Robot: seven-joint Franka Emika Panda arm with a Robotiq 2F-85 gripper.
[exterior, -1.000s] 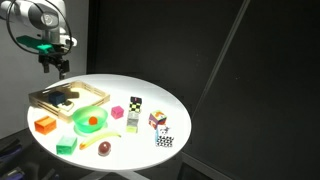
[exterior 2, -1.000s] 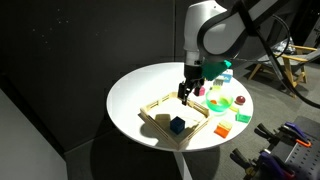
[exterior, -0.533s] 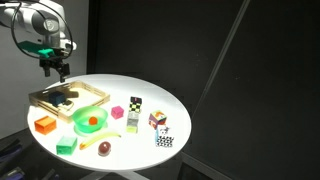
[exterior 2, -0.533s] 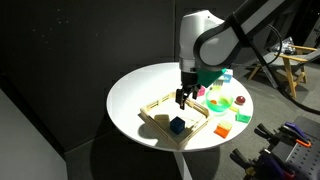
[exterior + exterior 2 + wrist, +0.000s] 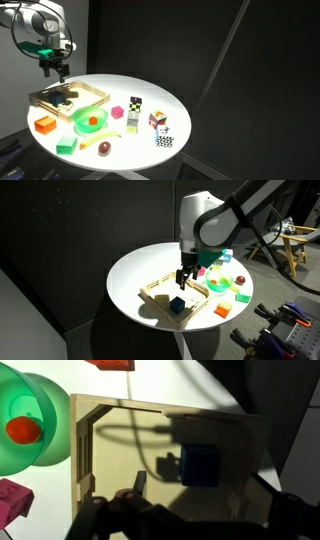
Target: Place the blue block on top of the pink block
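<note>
Over the wooden tray [image 5: 92, 91] at one side of the round white table [image 5: 130, 85], in an exterior view, the gripper [image 5: 55, 68] hangs pointing down with its jaws spread and nothing between them. The blue block [image 5: 63, 98] is a dark shape on the tray floor below it. The pink block [image 5: 117, 112] stands on the bare tabletop well apart from the tray, between the green bowl [image 5: 90, 121] and the patterned cubes [image 5: 157, 120]. An orange block [image 5: 44, 124] and a light green cube [image 5: 66, 144] lie near the table's front edge.

From the opposite side, in an exterior view, the gripper [image 5: 183, 278] is well above the tray [image 5: 150, 298], close to its far wall, and clear of the blue block [image 5: 177, 305], which sits near the tray's front corner. The pink block [image 5: 213, 270] lies beyond the tray, just beside the green bowl [image 5: 222, 282].

Looking down in the wrist view, the blue block [image 5: 202, 464] rests on the shadowed tray floor, touching none of the walls. One dark finger [image 5: 140, 482] shows beside it, apart from it; the block is not gripped. The tray's wall [image 5: 85, 450] separates it from the green bowl [image 5: 35, 410], and the pink block [image 5: 12, 500] is cut off by the picture's edge.
</note>
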